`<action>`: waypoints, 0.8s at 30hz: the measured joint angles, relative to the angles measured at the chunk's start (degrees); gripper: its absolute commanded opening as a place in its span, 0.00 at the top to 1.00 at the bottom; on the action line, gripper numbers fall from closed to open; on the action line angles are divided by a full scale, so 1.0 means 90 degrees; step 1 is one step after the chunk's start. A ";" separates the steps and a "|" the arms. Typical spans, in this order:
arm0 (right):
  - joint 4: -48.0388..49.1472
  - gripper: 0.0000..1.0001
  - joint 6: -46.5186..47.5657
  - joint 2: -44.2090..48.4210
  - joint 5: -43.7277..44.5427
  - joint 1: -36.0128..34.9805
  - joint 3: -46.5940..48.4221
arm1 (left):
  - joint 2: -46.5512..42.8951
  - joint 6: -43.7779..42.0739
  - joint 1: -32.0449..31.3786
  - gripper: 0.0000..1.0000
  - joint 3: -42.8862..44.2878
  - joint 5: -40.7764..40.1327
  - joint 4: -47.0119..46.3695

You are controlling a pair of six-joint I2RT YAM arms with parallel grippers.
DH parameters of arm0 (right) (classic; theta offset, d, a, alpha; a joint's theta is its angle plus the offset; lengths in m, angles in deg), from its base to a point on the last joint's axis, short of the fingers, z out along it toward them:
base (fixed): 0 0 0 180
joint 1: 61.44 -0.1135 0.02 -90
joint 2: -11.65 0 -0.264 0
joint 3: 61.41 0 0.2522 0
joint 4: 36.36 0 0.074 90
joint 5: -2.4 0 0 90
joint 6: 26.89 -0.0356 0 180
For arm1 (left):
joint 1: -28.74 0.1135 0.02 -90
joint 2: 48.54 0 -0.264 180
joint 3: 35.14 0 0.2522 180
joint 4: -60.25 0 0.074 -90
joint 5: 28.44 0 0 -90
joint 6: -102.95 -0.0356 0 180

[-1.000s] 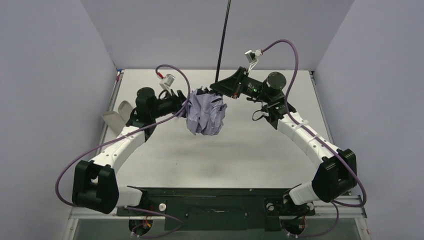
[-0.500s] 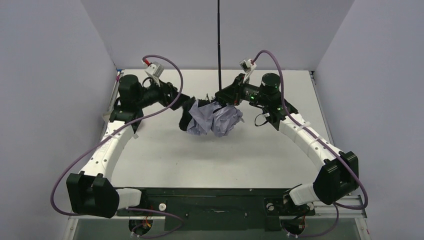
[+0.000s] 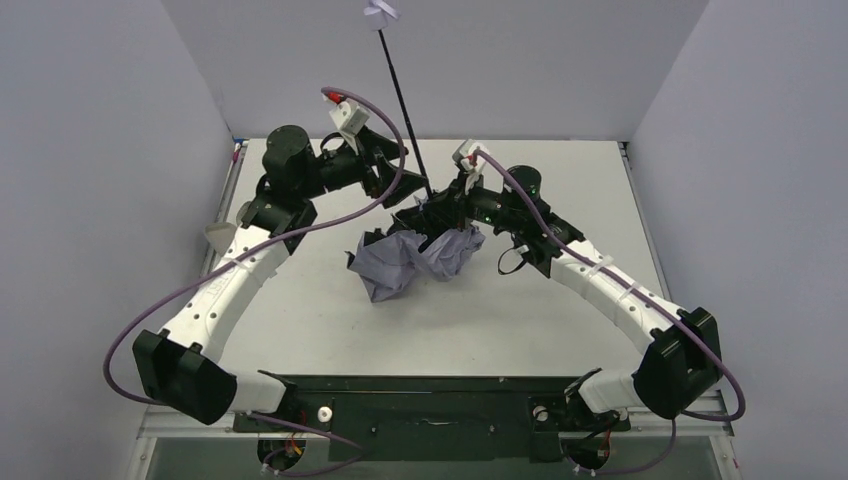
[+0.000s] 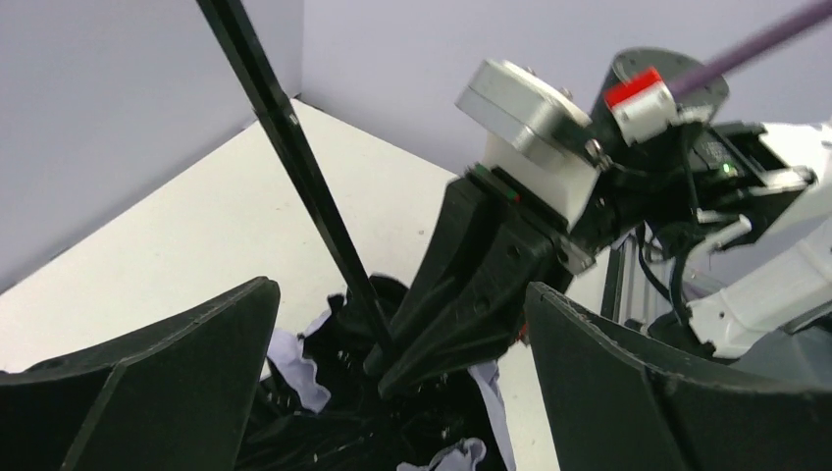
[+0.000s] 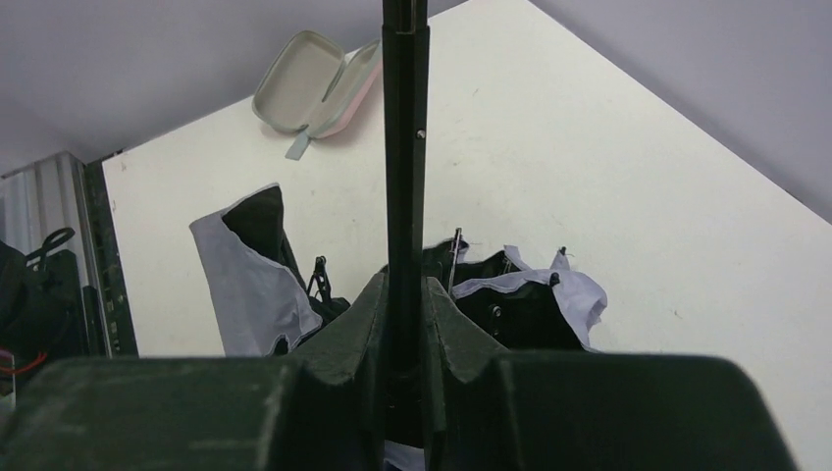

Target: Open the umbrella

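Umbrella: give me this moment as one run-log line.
umbrella: bunched, not spread | shaft: extended, tilted | right tool: shut on shaft | left tool: open, empty

Shows a white table (image 3: 330, 330) with a matte top, faintly smudged grey toward the near middle. Closes in on three sides with plain pale lilac-grey walls: back wall (image 3: 540, 70), left wall (image 3: 90, 170), right wall (image 3: 760, 170), each meeting the table's edges. Carries a black plate (image 3: 430, 405) along the near edge, with a grey metal rail (image 3: 200, 428) just beside it at the left corner. Lies under soft, even light, with only weak shadows on the top.
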 measured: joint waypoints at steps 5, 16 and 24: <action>0.0007 1.00 0.0175 0.0053 0.0109 -0.0165 -0.0194 | 0.0255 0.0605 -0.0121 0.21 -0.0063 -0.0430 -0.0357; 0.0172 0.68 0.0216 0.0250 0.0267 -0.0265 -0.0493 | 0.0415 0.1622 -0.0214 1.00 -0.0427 -0.0816 -0.1302; -0.0070 0.43 0.0408 0.0668 0.0202 -0.0097 -0.0491 | 0.0457 0.0325 -0.0410 1.00 -0.0078 -0.0823 -0.0576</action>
